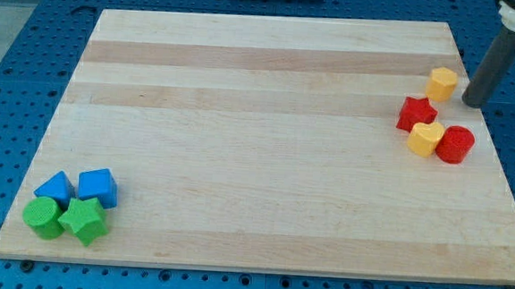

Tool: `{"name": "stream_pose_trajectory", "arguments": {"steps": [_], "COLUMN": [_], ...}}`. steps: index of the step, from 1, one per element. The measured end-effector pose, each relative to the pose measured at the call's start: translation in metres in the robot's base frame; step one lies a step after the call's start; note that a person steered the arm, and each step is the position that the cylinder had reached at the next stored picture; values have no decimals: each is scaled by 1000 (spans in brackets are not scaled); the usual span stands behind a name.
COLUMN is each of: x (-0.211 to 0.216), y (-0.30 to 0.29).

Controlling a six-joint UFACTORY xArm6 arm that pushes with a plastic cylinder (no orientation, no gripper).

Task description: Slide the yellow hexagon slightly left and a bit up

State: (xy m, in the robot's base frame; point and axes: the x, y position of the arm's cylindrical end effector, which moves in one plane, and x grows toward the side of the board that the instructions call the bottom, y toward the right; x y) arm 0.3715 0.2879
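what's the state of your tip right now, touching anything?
My tip: no gripper, holding nothing; just to the view's right of the yellow hexagon, contact cannot be told.

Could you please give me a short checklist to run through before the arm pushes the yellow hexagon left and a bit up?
1. Yellow hexagon in view, near the board's right edge: ok.
2. My tip is at the hexagon's right, on the pushing side: ok.
3. Tip touching the hexagon: cannot tell; a narrow gap seems to show.
4. Path to the view's upper left free of blocks: ok.
5. Red star just below the hexagon, close enough to be clipped: not ok.
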Motion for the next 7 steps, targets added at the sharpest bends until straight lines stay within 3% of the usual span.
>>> {"name": "stream_pose_trajectory", "arguments": {"steps": [7], "x": [-31], "y": [-47]}}
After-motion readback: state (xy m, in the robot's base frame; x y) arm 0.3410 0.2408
